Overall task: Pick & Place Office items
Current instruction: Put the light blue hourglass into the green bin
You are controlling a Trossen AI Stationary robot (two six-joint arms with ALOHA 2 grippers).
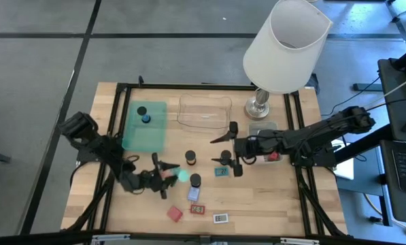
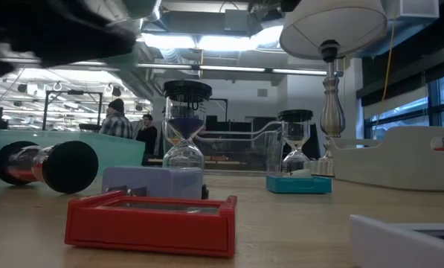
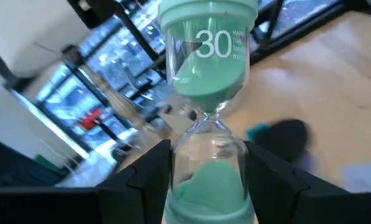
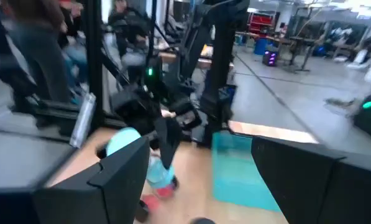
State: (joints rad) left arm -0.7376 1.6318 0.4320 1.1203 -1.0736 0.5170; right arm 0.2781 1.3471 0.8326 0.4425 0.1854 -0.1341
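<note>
Right then, the green timer point(image 3: 205, 112) sat between the two dark fingers point(image 3: 141, 180) of the left gripper point(image 1: 163, 178), low and left of the middle in the high view. The fingers were pinched in close on its glass and held it up off the table point(image 1: 271, 211), with the green cap tipped toward the middle of the table. It was a small sand timer with a 30 on its glass.

My guess is that the step in hand was the carry: the timer was picked up but not yet put down. The next move would call for a lift over to the right gripper near the middle of the table, a hand-over, and only then a let-go.

The right gripper point(image 1: 231, 146) hung near the middle of the table with its fingers wide apart and nothing in them.

A blue timer point(image 1: 143, 114) already stood in the green tray. More timers point(image 1: 190, 158) and small blocks, like the red block point(image 1: 174, 213), lay loose on the wood at the bottom of the high view. A clear tray point(image 1: 204, 112) and a big lamp point(image 1: 284, 47) stood at the top.

The table was pale wood with a black frame. Behind it, in the low view, was a big workshop with bright ceiling lights and two people point(image 2: 117, 119) far off at upper left.
</note>
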